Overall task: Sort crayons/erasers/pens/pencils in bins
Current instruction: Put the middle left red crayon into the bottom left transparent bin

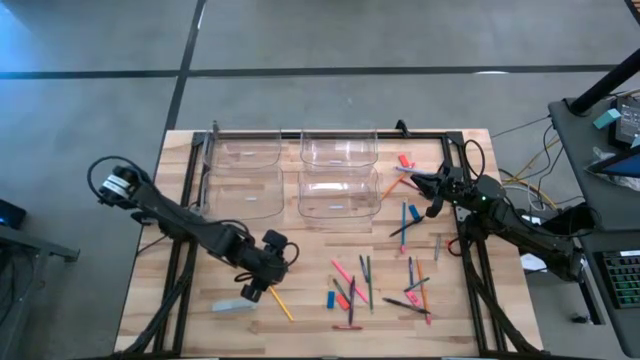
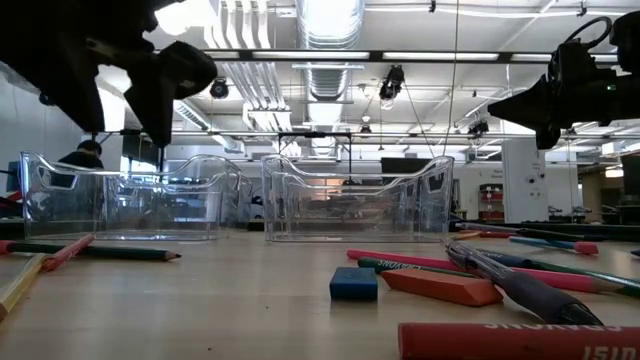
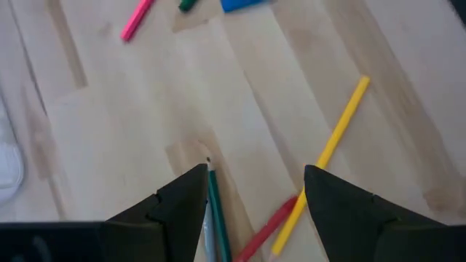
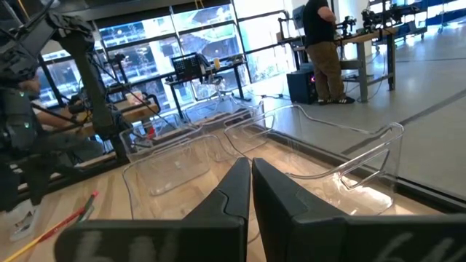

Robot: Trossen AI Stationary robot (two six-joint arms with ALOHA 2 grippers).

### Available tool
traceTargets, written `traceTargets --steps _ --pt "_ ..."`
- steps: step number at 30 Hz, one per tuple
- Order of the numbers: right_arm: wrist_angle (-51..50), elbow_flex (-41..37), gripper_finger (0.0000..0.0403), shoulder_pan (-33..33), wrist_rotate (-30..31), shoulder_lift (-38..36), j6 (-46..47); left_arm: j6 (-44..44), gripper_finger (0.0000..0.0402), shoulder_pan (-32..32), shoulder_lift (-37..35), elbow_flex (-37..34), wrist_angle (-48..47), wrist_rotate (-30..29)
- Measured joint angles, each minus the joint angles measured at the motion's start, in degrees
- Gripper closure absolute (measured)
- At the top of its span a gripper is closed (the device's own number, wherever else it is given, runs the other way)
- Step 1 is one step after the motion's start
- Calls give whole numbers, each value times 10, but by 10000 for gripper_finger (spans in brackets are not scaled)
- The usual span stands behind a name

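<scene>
My left gripper (image 1: 252, 292) hangs open above the near left part of the table, clear of the wood in the low view (image 2: 128, 125). Below its fingers (image 3: 255, 185) lie a yellow pencil (image 3: 329, 149), a red stick (image 3: 263, 233) and a green pencil (image 3: 215, 211), all flat on the table. Crayons, pens and pencils (image 1: 352, 285) are scattered near the centre right, with a blue eraser (image 2: 353, 283) and a red crayon (image 2: 440, 288) among them. Several clear bins (image 1: 338, 190) stand at the far side. My right gripper (image 1: 412, 181) is shut and held level at the far right, touching nothing.
A pale blue-grey flat piece (image 1: 232, 306) lies left of the yellow pencil. More sticks (image 1: 406, 215) lie near the right arm, and a red one (image 1: 405, 160) lies at the far right. Bare wood stretches between the bins and the near pile. People and benches show beyond the table.
</scene>
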Motion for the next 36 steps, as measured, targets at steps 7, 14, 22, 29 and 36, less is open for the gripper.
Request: traceTargets --steps 7,14,22,29,36 --pt "0 0 394 0 0 0 0 0 190 0 -12 -24 -8 1" --pt "0 0 394 0 0 0 0 -1 190 1 -50 -67 12 2" --pt "0 0 394 0 0 0 0 -30 190 7 -76 -121 61 4" --pt "0 0 394 0 0 0 0 -43 190 8 -77 -132 62 4" --pt "0 0 394 0 0 0 0 -45 190 8 -77 -132 62 3"
